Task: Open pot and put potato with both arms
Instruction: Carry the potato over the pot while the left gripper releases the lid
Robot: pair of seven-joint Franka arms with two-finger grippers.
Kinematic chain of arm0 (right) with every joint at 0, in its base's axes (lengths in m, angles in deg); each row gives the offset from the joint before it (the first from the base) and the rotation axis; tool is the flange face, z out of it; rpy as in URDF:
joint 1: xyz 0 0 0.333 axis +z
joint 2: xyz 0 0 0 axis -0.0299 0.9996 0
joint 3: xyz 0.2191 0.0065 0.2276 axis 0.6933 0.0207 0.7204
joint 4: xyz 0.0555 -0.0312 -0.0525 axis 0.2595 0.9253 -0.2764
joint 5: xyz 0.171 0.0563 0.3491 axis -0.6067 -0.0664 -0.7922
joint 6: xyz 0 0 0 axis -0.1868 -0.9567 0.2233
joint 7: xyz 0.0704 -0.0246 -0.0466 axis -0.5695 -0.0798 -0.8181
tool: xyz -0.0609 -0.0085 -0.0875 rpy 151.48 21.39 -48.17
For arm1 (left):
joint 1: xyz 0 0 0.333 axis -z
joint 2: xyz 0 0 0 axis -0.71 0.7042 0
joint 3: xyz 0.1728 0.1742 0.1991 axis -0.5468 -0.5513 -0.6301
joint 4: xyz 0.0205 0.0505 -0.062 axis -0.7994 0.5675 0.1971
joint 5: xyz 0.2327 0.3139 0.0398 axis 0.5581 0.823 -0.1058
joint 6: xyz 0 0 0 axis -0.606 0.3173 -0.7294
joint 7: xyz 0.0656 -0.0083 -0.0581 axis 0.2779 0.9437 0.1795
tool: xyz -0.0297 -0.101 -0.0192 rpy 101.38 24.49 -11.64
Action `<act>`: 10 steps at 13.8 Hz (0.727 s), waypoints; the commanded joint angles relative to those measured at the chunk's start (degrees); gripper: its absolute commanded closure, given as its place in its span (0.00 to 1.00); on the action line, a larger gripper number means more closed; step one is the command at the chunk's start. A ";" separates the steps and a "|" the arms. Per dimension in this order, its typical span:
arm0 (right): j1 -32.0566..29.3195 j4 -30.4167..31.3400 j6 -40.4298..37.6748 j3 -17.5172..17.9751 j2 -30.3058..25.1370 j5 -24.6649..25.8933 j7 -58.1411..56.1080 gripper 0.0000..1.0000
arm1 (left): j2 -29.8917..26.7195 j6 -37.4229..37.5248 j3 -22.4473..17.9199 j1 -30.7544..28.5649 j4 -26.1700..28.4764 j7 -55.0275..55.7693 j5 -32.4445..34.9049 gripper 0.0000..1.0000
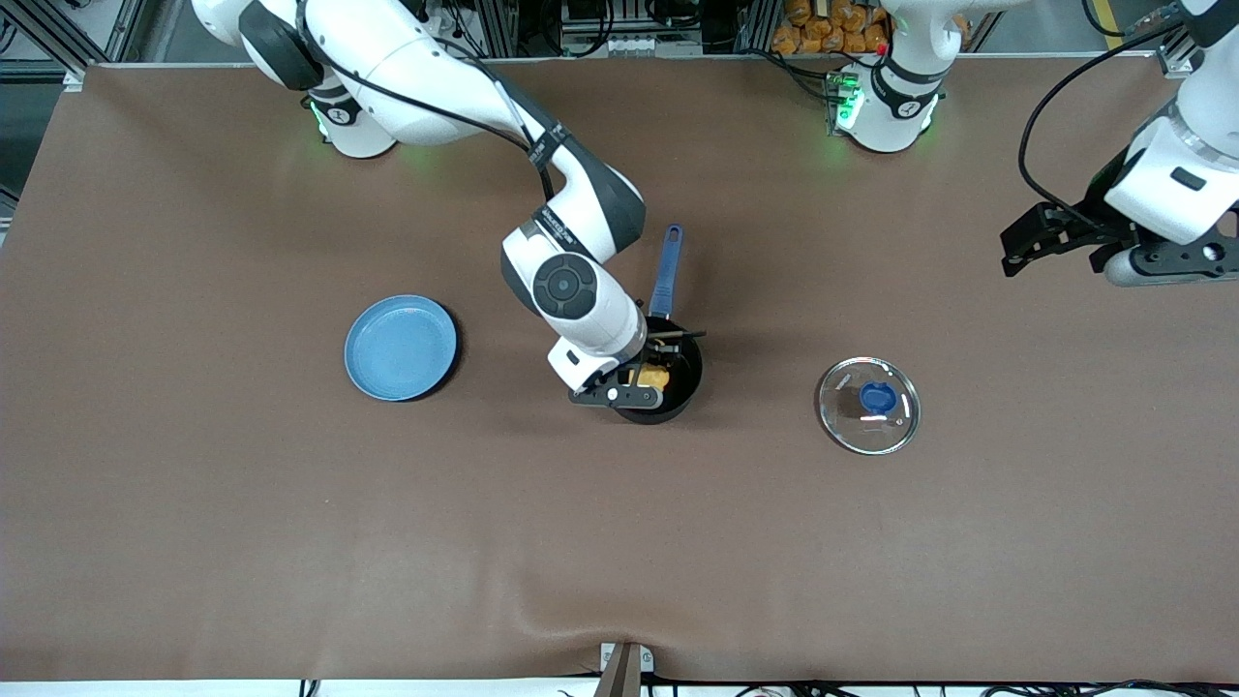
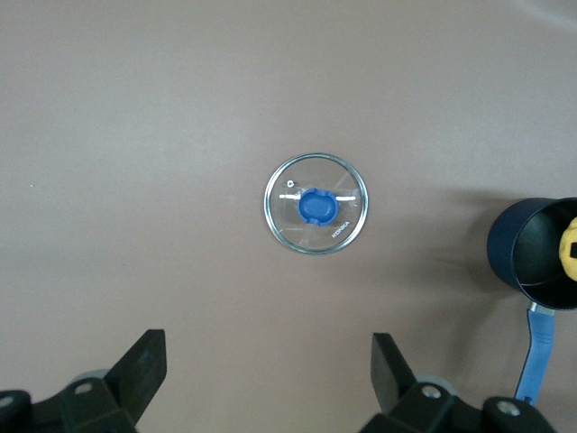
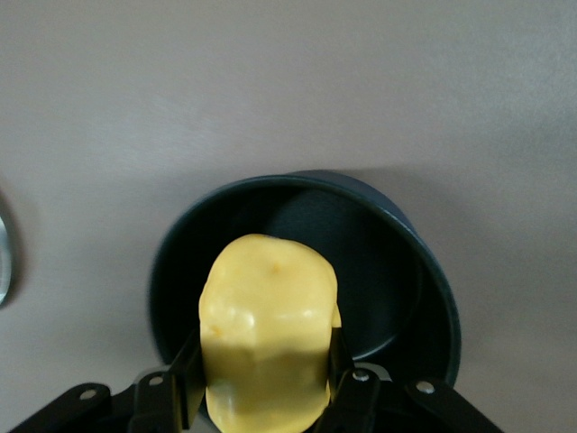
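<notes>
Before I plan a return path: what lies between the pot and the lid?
Only bare table between pot and lid, per the front view.

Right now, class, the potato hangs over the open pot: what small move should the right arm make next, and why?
Probably lower a little and open the right tool: it holds the potato over the pot, whose lid lies on the table.

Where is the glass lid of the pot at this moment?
In the front view, the glass lid lies flat on the table, knob up, apart from the open pot, toward the left arm's end. The left gripper is above it, jaws open.
</notes>
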 commanded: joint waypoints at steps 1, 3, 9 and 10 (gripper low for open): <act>1.42 -2.45 -0.72 -0.50 3.10 1.50 0.81 1.00 | 0.71 1.73 0.33 -1.39 -2.20 -1.06 -1.12 0.00; 1.94 -2.36 -0.89 -0.42 3.72 1.41 0.99 1.00 | 0.36 3.03 -0.02 -0.70 -2.20 -1.15 -0.95 0.00; 2.82 -1.92 0.16 -0.50 5.57 1.59 1.43 1.00 | -1.31 3.75 -7.58 6.34 -0.80 -2.46 -1.04 0.00; 2.91 -1.92 0.68 -0.50 5.83 1.59 1.43 1.00 | -1.40 3.75 -7.58 6.34 -0.53 -2.99 -1.12 0.00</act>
